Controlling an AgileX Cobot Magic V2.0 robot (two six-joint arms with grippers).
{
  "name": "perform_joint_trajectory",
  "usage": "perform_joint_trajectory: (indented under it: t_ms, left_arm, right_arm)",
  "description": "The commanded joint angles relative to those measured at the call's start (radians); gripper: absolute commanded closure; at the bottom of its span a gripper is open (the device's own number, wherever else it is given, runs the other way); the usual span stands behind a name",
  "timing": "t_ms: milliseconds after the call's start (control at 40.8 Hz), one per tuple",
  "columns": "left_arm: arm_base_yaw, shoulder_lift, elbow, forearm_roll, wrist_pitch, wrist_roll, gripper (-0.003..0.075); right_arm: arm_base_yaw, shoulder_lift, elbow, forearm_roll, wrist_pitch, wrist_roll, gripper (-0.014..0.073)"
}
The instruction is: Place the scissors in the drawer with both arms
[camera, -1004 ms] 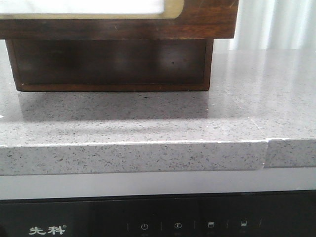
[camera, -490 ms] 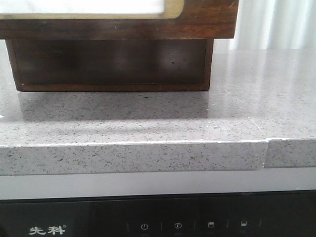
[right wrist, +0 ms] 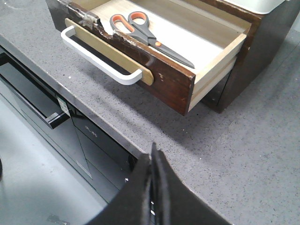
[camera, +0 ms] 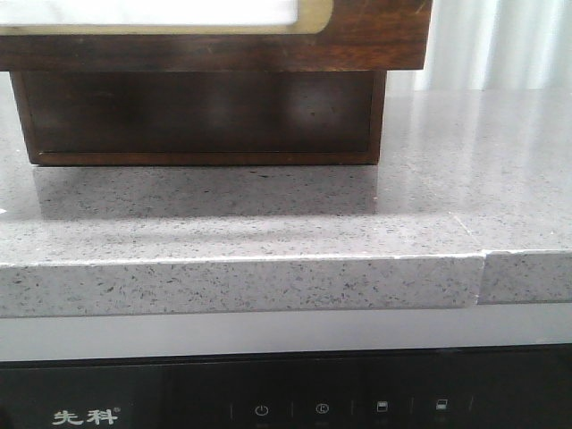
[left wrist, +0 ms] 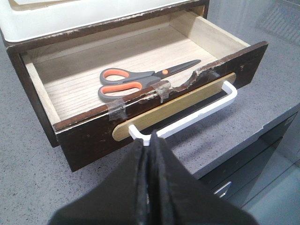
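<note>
The drawer (left wrist: pixel 84 140) is pulled open on the grey counter. Its dark brown front is chipped and carries a tan strip and a white handle (left wrist: pixel 201 112). The scissors (left wrist: pixel 136 80) lie flat on its wooden floor, orange loops toward the handle's end nearer my left gripper. My left gripper (left wrist: pixel 151 138) is shut, its tips in the air, clear of the handle. In the right wrist view the drawer (right wrist: pixel 173 84) and scissors (right wrist: pixel 145 33) show too. My right gripper (right wrist: pixel 153 147) is shut and empty over the counter's front edge, apart from the drawer. The front view shows the drawer front (camera: pixel 357 36) from low down, and no gripper.
The drawer slides out of a dark wooden cabinet (right wrist: pixel 262 33) with a cream top. The speckled grey counter (camera: pixel 268 223) ends in a front edge with a seam at the right. A black appliance panel (camera: pixel 268 402) sits below it.
</note>
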Motion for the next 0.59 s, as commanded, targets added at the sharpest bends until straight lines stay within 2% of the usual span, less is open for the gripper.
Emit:
perform_joint_trajectory:
  t_ms: [0,147,367,563]
  left_arm:
    - [-0.009,0.005,-0.032,-0.021,-0.077,-0.009,0.0741]
    - [0.049,-0.037,-0.001,-0.003,-0.081,0.015,0.0741]
    - [0.265,-0.206,0.168,0.085,-0.187,0.029,0.0741]
    - [0.342,-0.259,0.281,0.099,-0.239,0.029,0.0741]
  right_arm:
    - [-0.005,0.004,-0.022,-0.003,-0.076,-0.002,0.0662]
    - [-0.005,0.004,-0.022,-0.003,-0.076,-0.002,0.0662]
    - [-0.005,0.004,-0.022,-0.003,-0.076,-0.002,0.0662]
    - [-0.005,0.004,-0.022,-0.003,-0.073,-0.002,0.0662]
